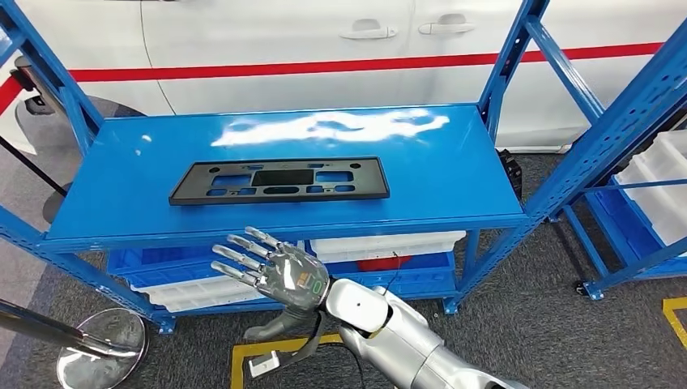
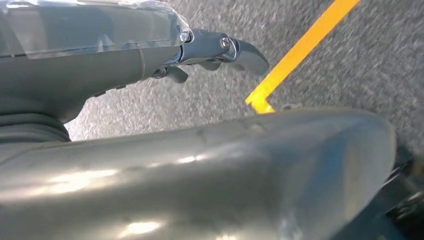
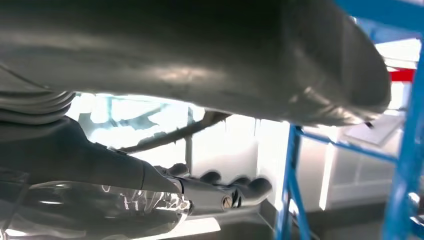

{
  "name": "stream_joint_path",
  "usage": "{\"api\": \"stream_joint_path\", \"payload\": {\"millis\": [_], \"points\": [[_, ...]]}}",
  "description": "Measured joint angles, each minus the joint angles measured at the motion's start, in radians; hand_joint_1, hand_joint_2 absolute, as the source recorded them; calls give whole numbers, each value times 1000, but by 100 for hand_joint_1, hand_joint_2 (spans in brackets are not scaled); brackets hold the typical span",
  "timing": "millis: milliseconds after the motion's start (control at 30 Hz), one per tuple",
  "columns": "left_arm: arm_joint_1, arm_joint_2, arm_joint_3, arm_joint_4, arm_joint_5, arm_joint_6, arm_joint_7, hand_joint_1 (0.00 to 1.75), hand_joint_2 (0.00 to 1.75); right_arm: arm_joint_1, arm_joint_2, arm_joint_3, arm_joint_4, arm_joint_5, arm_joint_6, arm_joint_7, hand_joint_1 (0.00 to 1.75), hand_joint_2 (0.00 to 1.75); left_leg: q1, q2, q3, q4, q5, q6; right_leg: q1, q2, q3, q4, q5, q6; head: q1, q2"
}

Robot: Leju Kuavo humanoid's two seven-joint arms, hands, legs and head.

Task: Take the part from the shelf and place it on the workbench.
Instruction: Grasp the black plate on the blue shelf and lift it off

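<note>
The part, a flat black rectangular plate with cut-outs (image 1: pixel 279 181), lies on the top board of the blue shelf (image 1: pixel 454 174), near its front edge. My right hand (image 1: pixel 271 271) is raised just below and in front of that edge, left of the plate's middle. Its fingers are spread and hold nothing, and they do not touch the plate. In the right wrist view its dark fingers (image 3: pixel 225 192) stretch out under the thick thumb (image 3: pixel 200 60). My left hand (image 2: pixel 215 50) hangs over the grey floor with nothing in it, fingers extended.
White bins (image 1: pixel 389 243) and a red item (image 1: pixel 381 263) sit on the lower shelf. A second blue rack with white bins (image 1: pixel 660 182) stands at the right. A white car (image 1: pixel 324 49) is behind. A chrome stand base (image 1: pixel 101 344) and yellow floor lines (image 1: pixel 243 356) are near my feet.
</note>
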Motion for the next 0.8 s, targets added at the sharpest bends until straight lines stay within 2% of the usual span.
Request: {"api": "stream_joint_path", "payload": {"millis": [67,100,133,167,200,267,300,367,433,467,500,567,600,633,667,700,733,800], "points": [[-3,0,-3,0,-2,-5,1,0,0,-11,-11,30,-43,-1,29,9,0,0,-4,0,4,-1,-6,9,-1,-3,-77,132,-53,4,0,0],[-4,0,-4,0,-3,-7,1,0,0,-16,-16,44,-58,-3,45,12,0,0,-5,0,6,0,-9,11,-1,-3,-114,187,-65,5,0,0],[-4,0,-5,0,-5,-9,2,0,0,-21,-21,58,-72,-6,61,15,0,0,-7,-1,8,1,-13,13,-1,-3,-137,212,-58,4,0,0],[-4,0,-6,0,-7,-10,3,0,0,-29,-24,71,-83,-11,78,16,0,0,-9,-2,12,2,-16,13,-1,-3,-141,197,-31,2,0,0],[-4,0,-9,0,-8,-12,4,0,0,-38,-25,82,-93,-18,93,17,0,0,-11,-4,17,3,-19,12,0,-4,-126,146,12,-3,0,0],[-4,-1,-16,0,-10,-14,4,0,0,-62,-25,102,-107,-33,128,21,0,0,-16,-5,24,6,-26,8,5,-5,-77,12,87,-16,0,0],[-5,-1,-19,0,-11,-15,4,0,0,-73,-23,111,-111,-39,150,25,0,0,-17,-5,26,7,-29,5,8,-6,-60,-32,106,-21,0,0],[-6,-2,-21,1,-13,-17,4,0,0,-92,-16,124,-108,-51,203,36,0,0,-18,-5,27,7,-31,-5,12,-6,-51,-58,111,-26,0,0],[-9,-1,-22,1,-17,-21,5,0,0,-111,2,132,-85,-65,249,50,0,0,-18,-4,28,7,-34,-16,5,-6,-46,-68,119,-35,0,0],[-10,-1,-23,1,-19,-24,6,0,0,-122,15,134,-65,-73,263,57,0,0,-18,-4,22,23,-46,-23,1,-7,-43,-74,123,-40,0,0],[-11,-1,-24,1,-21,-27,8,0,0,-134,29,135,-40,-81,269,62,0,0,-17,-3,8,57,-69,-29,-3,-8,-41,-79,127,-43,0,0],[-12,-1,-27,1,-22,-30,9,0,0,-154,51,136,13,-95,270,68,0,0,-8,-2,-48,181,-133,-43,-4,-11,-40,-81,128,-46,0,0],[-12,-1,-28,1,-22,-31,10,0,0,-160,59,136,39,-100,268,68,0,0,-4,-1,-76,242,-156,-49,-4,-12,-40,-80,128,-46,0,0],[-11,0,-29,1,-22,-31,10,0,0,-163,65,136,63,-105,267,69,0,0,-1,-1,-92,276,-161,-53,-4,-13,-40,-80,127,-45,0,0],[-11,0,-29,1,-22,-31,11,0,0,-165,70,136,83,-109,267,71,0,0,3,0,-89,270,-148,-57,-5,-13,-40,-80,126,-43,0,0],[-11,1,-29,1,-22,-32,12,0,0,-170,77,136,103,-112,267,75,0,0,5,0,-67,226,-118,-59,-6,-13,-38,-79,125,-41,0,0],[-12,2,-29,1,-22,-32,14,0,0,-178,85,136,123,-115,266,81,0,0,8,1,-31,155,-82,-60,-7,-12,-36,-79,123,-38,0,0],[-14,2,-30,1,-22,-34,17,0,0,-205,105,135,176,-119,261,90,0,0,6,1,32,33,-42,-53,-4,-10,-34,-76,118,-28,0,0]]}}
